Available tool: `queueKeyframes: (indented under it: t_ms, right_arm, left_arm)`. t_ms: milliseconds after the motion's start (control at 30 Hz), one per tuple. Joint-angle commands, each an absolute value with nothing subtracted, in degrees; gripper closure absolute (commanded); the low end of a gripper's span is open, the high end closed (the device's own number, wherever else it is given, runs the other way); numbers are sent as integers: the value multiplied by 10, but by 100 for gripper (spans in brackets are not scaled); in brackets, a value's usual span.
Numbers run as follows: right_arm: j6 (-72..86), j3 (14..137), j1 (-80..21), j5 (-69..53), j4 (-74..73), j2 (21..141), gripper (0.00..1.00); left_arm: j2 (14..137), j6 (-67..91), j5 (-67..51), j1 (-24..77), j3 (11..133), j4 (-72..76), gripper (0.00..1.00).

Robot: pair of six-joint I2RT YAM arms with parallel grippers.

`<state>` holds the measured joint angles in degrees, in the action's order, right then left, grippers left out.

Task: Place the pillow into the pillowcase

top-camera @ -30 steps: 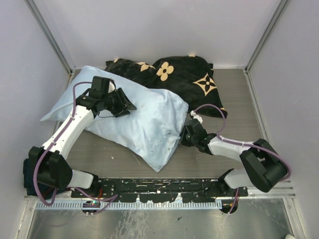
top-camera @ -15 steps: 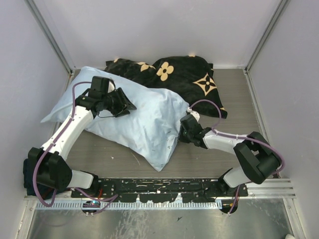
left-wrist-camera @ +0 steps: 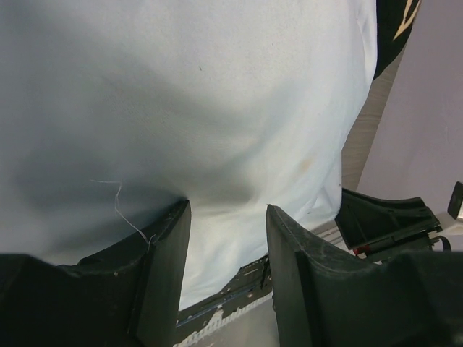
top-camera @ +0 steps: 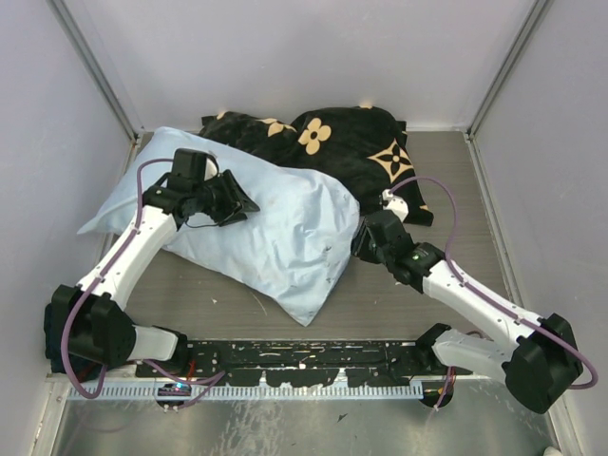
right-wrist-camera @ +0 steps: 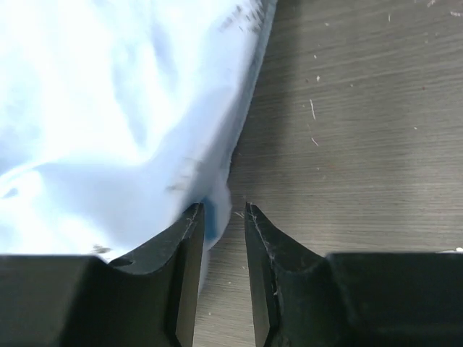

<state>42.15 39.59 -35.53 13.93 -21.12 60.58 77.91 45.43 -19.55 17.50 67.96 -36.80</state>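
Observation:
The light blue pillowcase (top-camera: 271,223) lies plump and wrinkled across the left and middle of the table. No cream-white pillow shows; whether it is inside the case cannot be told. My left gripper (top-camera: 237,201) is open and hovers just above the pillowcase (left-wrist-camera: 217,108). My right gripper (top-camera: 364,242) is open at the case's right edge. In the right wrist view the gripper (right-wrist-camera: 221,210) is well above the table, and the blue edge (right-wrist-camera: 213,195) lies against its left finger, partly in the gap.
A black cloth with tan flower motifs (top-camera: 351,152) lies at the back, partly under the pillowcase. Grey walls close in the back and both sides. A black rail (top-camera: 304,356) runs along the near edge. Bare wood table (right-wrist-camera: 347,108) lies right of the pillowcase.
The right arm has swung its elbow out to the right, and its gripper has shifted slightly back and right along the pillowcase's edge. The left arm has stayed put.

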Motion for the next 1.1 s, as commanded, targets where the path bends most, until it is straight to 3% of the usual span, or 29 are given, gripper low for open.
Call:
queueKeyframes:
  t_ms: [0, 267, 367, 433, 633, 1067]
  right_arm:
    - [422, 456, -355, 147, -250, 618, 66]
    - [429, 467, -353, 158, -280, 605, 65]
    - [426, 453, -353, 106, -224, 618, 79]
    - [427, 456, -353, 77, -194, 648, 82]
    - [422, 460, -354, 51, -105, 709, 77]
    - [413, 484, -354, 16, -3, 905, 76]
  left_arm:
    - [758, 451, -206, 170, 668, -353, 46]
    - [746, 450, -208, 162, 665, -352, 46]
    - [751, 455, -214, 162, 661, -345, 46]
    - [754, 458, -220, 162, 660, -343, 46]
    - [746, 456, -219, 162, 660, -344, 46]
    - [734, 451, -215, 161, 652, -351, 45]
